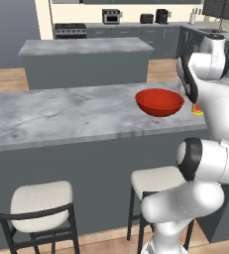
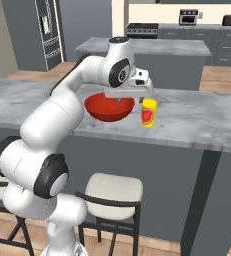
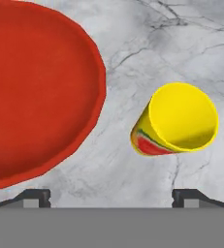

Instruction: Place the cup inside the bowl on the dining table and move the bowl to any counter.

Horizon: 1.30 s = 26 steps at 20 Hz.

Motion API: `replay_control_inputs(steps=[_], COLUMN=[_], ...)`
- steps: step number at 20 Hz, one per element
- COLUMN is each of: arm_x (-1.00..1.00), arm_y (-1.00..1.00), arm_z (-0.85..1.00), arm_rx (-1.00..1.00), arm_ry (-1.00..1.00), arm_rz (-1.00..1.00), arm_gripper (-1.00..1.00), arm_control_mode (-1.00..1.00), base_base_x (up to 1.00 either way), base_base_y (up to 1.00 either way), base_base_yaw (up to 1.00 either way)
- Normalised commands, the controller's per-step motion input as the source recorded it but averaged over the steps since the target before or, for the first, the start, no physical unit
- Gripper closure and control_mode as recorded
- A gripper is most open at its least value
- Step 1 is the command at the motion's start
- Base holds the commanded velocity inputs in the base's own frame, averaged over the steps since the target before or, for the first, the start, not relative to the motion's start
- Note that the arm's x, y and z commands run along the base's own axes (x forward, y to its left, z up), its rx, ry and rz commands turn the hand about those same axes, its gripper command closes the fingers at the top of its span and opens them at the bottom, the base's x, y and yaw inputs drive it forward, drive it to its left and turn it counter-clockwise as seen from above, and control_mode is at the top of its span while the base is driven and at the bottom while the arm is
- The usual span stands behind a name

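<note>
Yellow is the colour I look for first — the cup [image 3: 177, 121] stands upright on the marble top of the dining table [image 1: 61, 116], just beside the red bowl [image 3: 33, 92] but not touching it. In the right base view the cup [image 2: 148, 112] is on the right side of the bowl [image 2: 109, 108], near the front edge of the table.

My gripper [image 2: 137, 98] hangs above the gap between the two things, a little more to the bowl's side. In the hand view the finger tips [image 3: 35, 197] are far apart at the bottom corners, so the claw is released and holds nothing. I judge that it is placed so because the cup must be grasped first and then lifted into the bowl; the wide opening leaves room for the cup's rim.

Around: two stools [image 1: 41, 211] with cream cushions stand under the table at my side, and the counter [image 1: 86, 62] — the island without stools — is behind the table, well apart. Wall cabinets with appliances are further back.

What stands in the way, I think, is mainly the bowl's rim, which is near the cup, so one finger must come down between them with care. The arm itself covers part of the cup in the left base view.
</note>
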Motion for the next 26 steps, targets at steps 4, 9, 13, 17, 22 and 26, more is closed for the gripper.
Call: replay_control_inputs(steps=[4, 9, 13, 17, 22, 26], arm_x=[0.49, 0.33, 0.33, 0.49, 0.05, 0.00], arm_y=[-0.66, -0.59, -0.49, -0.39, -0.28, -0.21], arm_z=[0.00, 0.00, 0.00, 0.00, 0.08, 0.03], arm_rx=[0.00, 0.00, 0.00, 0.01, 0.08, 0.20], arm_ry=[0.00, 0.00, 0.00, 0.00, 0.00, 0.00], arm_rz=[-0.02, -0.01, -0.02, -0.04, 0.00, -0.02], arm_gripper=[-1.00, -1.00, -1.00, -1.00, -1.00, -1.00], arm_control_mode=[-1.00, -1.00, -1.00, -1.00, -1.00, -1.00], base_base_x=[0.00, 0.00, 0.00, 0.00, 0.00, 0.00], base_base_y=[0.00, 0.00, 0.00, 0.00, 0.00, 0.00], base_base_yaw=[0.00, 0.00, 0.00, 0.00, 0.00, 0.00])
